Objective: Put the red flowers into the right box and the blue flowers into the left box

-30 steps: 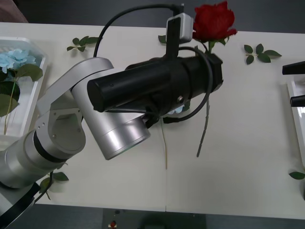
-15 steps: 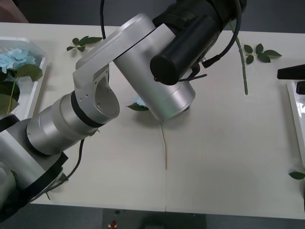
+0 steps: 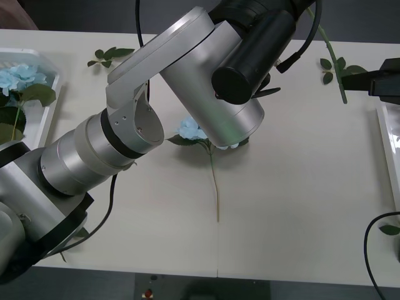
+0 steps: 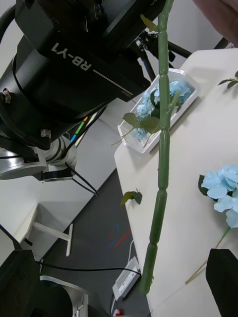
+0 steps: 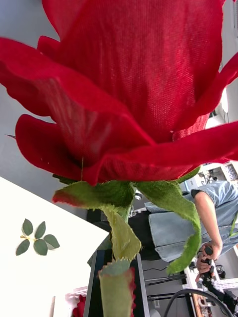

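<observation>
While the left arm (image 3: 187,81) reaches up and across the far side of the table (image 3: 300,206), a rose (image 5: 134,84) hangs in the air beyond it. The bloom sits close before the left wrist camera, sepals below the petals. Its stem (image 3: 334,62) hangs down clear of the table near the far right corner. The left gripper is clenched on the rose.

The right gripper (image 4: 121,267) stands at the right edge of the table, just beside the hanging stem. It is released, its black fingers (image 4: 223,277) spread wide apart and gripping nothing. The stem runs between them without touching either.

One blue flower (image 3: 190,129) lies on the table near the middle, partly under the left arm, its stalk pointing toward the robot. The left box (image 3: 53,94) rests at the left edge and holds blue flowers (image 3: 19,78). The right box (image 3: 387,144) shows its rim at the right edge. Leaf sprigs (image 3: 109,55) lie loose along the far side.
</observation>
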